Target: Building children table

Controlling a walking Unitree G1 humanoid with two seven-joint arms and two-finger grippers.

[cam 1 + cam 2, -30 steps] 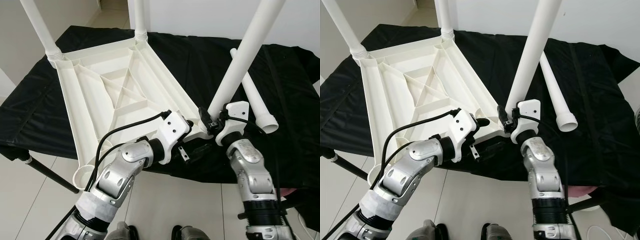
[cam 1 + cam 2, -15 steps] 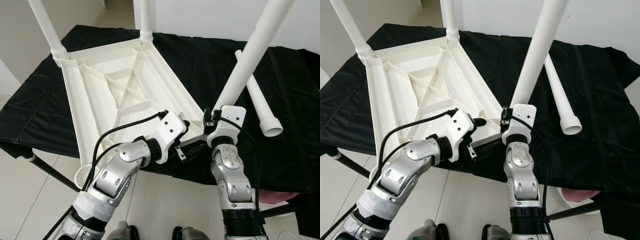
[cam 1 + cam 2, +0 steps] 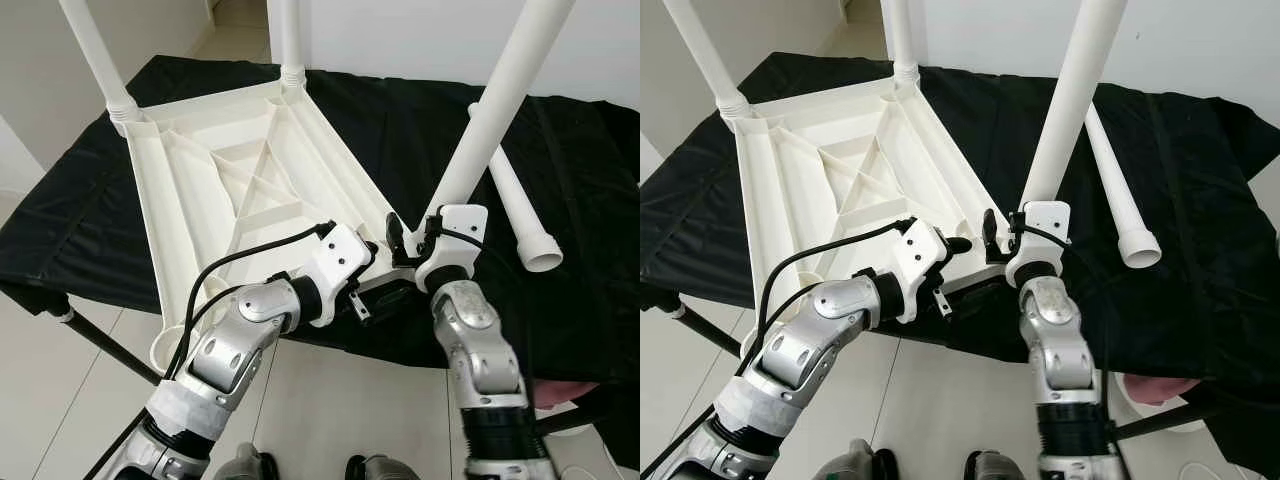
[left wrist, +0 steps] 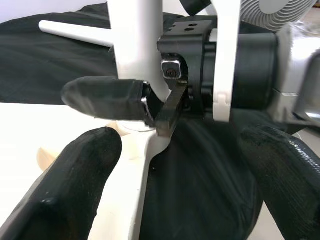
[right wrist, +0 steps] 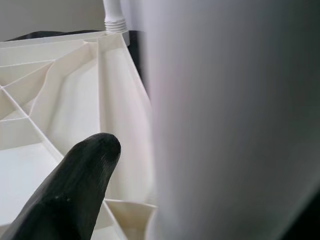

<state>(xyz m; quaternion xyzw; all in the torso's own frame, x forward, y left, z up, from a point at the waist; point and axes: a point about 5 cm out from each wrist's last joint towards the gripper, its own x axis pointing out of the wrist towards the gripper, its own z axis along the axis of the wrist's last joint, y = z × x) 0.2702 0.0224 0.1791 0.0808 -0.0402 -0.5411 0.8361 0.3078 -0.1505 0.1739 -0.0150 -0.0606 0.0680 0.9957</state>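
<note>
Spare leg (image 3: 520, 215) beside upturned table (image 3: 240, 190)

Before us the tabletop (image 3: 230, 190) lies upside down on the surface (image 3: 70, 220), its near left corner past the surface's front edge. Two legs stand in its far corners: one (image 3: 95, 55) far left, one (image 3: 283, 35) behind, further right. A third leg (image 3: 490, 120) rises tilted from the near right corner. A loose leg (image 3: 515, 205) lies on the surface to the right of it, apart from the tabletop. Our left tool (image 3: 385, 272) sits at the near right corner; our right tool (image 3: 408, 240) is just beside it, at the foot of the tilted leg. An empty socket (image 3: 165, 350) sits at the near left corner.
</note>
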